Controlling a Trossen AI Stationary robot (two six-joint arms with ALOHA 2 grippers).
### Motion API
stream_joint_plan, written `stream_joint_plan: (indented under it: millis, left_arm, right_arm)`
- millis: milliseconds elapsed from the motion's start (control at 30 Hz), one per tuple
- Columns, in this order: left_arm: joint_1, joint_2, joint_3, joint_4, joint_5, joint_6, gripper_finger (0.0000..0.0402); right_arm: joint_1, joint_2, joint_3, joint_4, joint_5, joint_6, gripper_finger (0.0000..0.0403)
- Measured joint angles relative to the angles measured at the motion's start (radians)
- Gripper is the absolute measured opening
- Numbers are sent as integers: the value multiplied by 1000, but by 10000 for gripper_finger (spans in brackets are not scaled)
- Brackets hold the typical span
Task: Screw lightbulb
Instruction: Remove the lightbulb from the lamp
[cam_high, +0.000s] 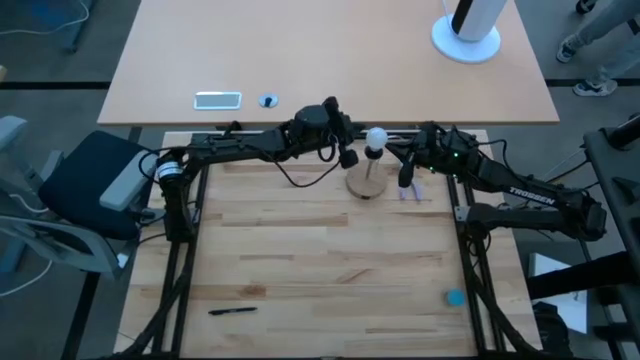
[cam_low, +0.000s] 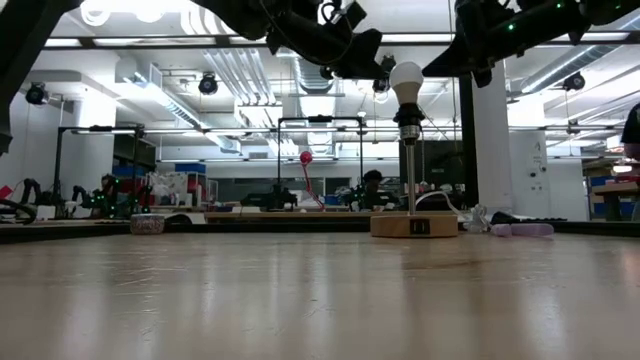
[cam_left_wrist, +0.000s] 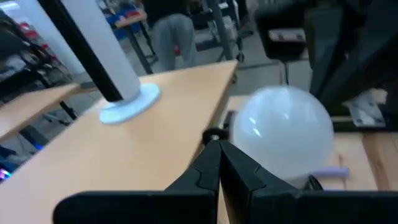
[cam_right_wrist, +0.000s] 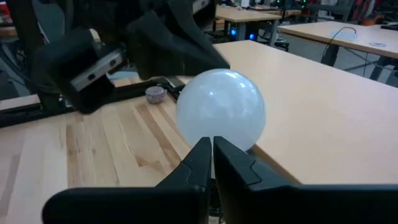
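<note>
The white frosted lightbulb (cam_high: 376, 138) stands upright in a black socket on a thin metal post (cam_low: 410, 170). The post rises from a round wooden disc (cam_high: 365, 184) near the table's far edge. My left gripper (cam_left_wrist: 217, 146) is shut and level on the bulb's left. Its tips sit just beside the bulb (cam_left_wrist: 286, 134), with almost no gap between. My right gripper (cam_right_wrist: 211, 142) is shut and comes from the bulb's right. Its tips stand in front of the lower half of the bulb (cam_right_wrist: 221, 106). The low view shows the bulb (cam_low: 406, 78) between the two dark arms. My right gripper's shut fingertips (cam_right_wrist: 200, 149) overlap the bulb's lower half (cam_right_wrist: 217, 134) in the right wrist view; I cannot tell whether they touch it. The fingers come nearly level from the table's right. My left gripper touches nothing.
On the far tan table stand a white-based white cylinder with a black stripe (cam_high: 468, 30), a flat white device (cam_high: 218, 99) and a small round thing (cam_high: 268, 100). A purple item (cam_high: 412, 192) lies beside the disc. A black pen (cam_high: 232, 310) and a blue bit (cam_high: 455, 296) lie near the front edge.
</note>
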Motion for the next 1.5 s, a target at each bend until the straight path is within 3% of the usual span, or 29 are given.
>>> stream_joint_plan:
  millis: [267,400,700,1067,1500]
  left_arm:
    - [-2,20,0,3,78,-3,0]
    - [-2,20,0,6,168,0,0]
    - [-14,15,1,-28,274,-29,0]
    - [-9,-1,0,-68,150,-3,0]
    - [-3,-8,0,-15,102,0,0]
  right_arm:
    - [0,26,0,16,0,1,13]
    - [0,25,0,11,4,8,13]
    - [-2,18,0,-2,129,3,13]
    - [0,-106,0,-95,7,2,13]
    - [0,-38,0,-83,-6,-5,13]
